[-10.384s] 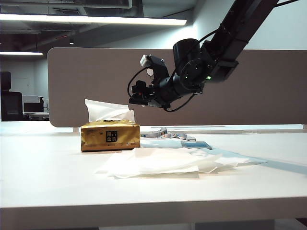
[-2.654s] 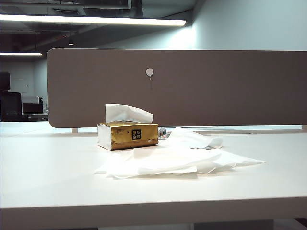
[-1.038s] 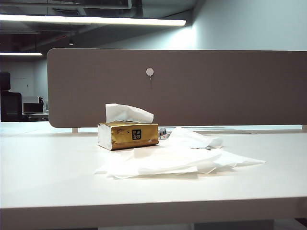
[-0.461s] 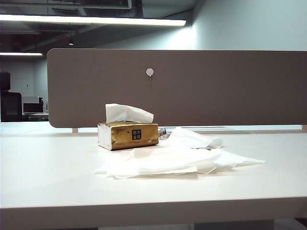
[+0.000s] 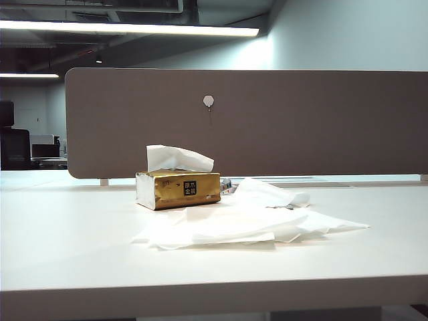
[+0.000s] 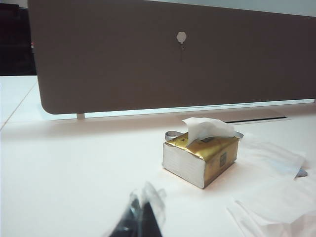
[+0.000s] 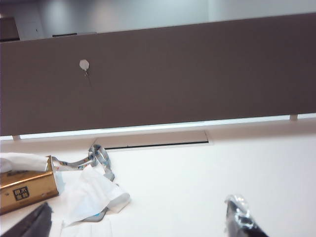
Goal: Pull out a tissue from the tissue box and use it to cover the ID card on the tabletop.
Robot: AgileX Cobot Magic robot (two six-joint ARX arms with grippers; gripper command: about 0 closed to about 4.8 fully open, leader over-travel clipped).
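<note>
Listing items on the desk (image 5: 73, 254): box (image 5: 178, 190), golden-brown with black label, left of centre in the exterior view, white tissue poking from its top. Tissue (image 5: 271, 192), one rumpled sheet, just right of the box at mid-frame, lying loose; in the right wrist view it sits at lower left (image 7: 91, 195) with a grey-blue edge showing under its lower rim, judged to be the card (image 7: 97, 215), almost wholly covered. Lanyard (image 7: 101, 158), grey strap, running from behind the box toward the sheet. Pile (image 5: 234, 227), flat white tissues, nearer the camera than the box, centre of the exterior view. Divider (image 5: 267, 120), brown panel across the back. Left gripper (image 6: 140, 217), bottom centre of its own view, short of the box, touching nothing; its jaws are together. Right gripper (image 7: 138, 217), tips at the two bottom corners of its view, jaws spread wide, empty, clear of the sheet. Neither arm appears in the exterior view. Step: cover appears laid, arms drawn away. Next: likely only a check that no card edge shows; if so, a light nudge of the sheet.
</note>
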